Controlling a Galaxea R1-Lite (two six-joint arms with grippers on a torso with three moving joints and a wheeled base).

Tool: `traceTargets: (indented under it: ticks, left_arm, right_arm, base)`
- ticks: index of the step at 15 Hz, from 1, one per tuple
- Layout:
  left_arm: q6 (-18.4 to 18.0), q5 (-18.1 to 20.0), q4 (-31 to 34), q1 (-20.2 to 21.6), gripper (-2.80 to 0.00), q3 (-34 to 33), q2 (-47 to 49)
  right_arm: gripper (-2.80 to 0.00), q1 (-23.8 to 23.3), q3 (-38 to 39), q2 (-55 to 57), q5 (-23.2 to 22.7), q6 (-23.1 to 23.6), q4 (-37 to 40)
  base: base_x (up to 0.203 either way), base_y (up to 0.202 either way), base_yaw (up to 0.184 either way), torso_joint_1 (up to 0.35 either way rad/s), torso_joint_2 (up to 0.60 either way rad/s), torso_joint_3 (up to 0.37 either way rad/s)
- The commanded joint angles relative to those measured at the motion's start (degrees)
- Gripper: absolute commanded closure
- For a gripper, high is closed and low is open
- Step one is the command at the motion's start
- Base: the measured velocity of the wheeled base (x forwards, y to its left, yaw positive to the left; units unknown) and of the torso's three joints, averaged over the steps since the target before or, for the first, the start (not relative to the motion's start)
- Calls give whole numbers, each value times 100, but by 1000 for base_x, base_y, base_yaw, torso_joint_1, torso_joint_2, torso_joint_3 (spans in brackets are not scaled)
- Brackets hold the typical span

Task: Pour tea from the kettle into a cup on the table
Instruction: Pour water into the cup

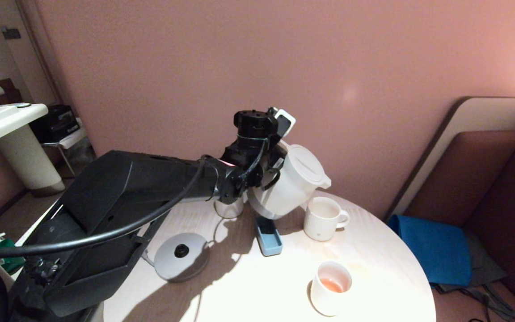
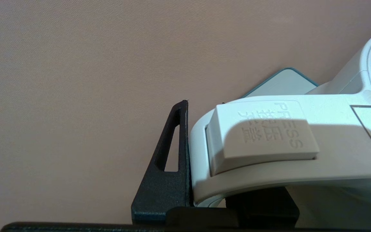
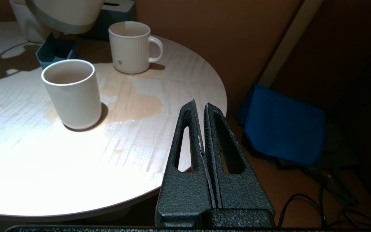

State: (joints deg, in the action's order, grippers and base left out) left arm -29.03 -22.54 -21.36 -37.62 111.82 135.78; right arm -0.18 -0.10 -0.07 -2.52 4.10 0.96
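In the head view, going from left to right: the left arm reaches across the round table (image 1: 373, 250), and its left gripper (image 1: 272, 166) holds the cream-white kettle (image 1: 291, 181) up in the air by the handle. The kettle is tilted, lid toward the wall, spout (image 1: 324, 182) pointing down to the right. Below it on the table lie the grey base disc (image 1: 180, 256) and a small blue tray (image 1: 268, 236); a white tumbler (image 1: 229, 208) is half hidden behind the arm. Just below the spout stands the ribbed mug (image 1: 323, 219), its handle turned right. No stream shows between spout and mug. Nearer the front edge stands a smooth white cup (image 1: 330, 287) with a little pale orange-pink tea (image 1: 331, 284) in it.

Only the left wrist view shows the grip closely: one black finger (image 2: 169, 161) lies flat against the side of the kettle's handle (image 2: 269, 180), beside the lid-release button (image 2: 262, 135) marked PRESS; the jaws are clamped on the handle.

Only the right wrist view shows the right gripper (image 3: 203, 109), hanging beside the table's edge with its fingers pressed together and holding nothing. It also shows a tea-coloured puddle (image 3: 134, 104) on the tabletop between the smooth cup and the ribbed mug, and a blue cloth (image 3: 282, 125) on the floor.
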Motion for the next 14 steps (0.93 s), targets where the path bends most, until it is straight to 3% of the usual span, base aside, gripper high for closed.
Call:
traceTargets:
  ticks: [1, 6, 14]
  left_arm:
    - [-19, -13, -18, 0, 0, 6, 49]
    - [-102, 3, 30, -5, 0, 6, 116]
    - [-634, 22, 44, -17, 0, 10, 112]
  right_arm:
    - [0, -8, 1, 7, -3, 3, 0]
    - [0, 1, 1, 7, 28, -76, 0]
    - [0, 1, 5, 7, 77, -199, -26]
  base:
    - [0, 0, 0, 0, 0, 0]
    - [0, 0, 0, 0, 0, 0]
    - [0, 0, 0, 0, 0, 0]
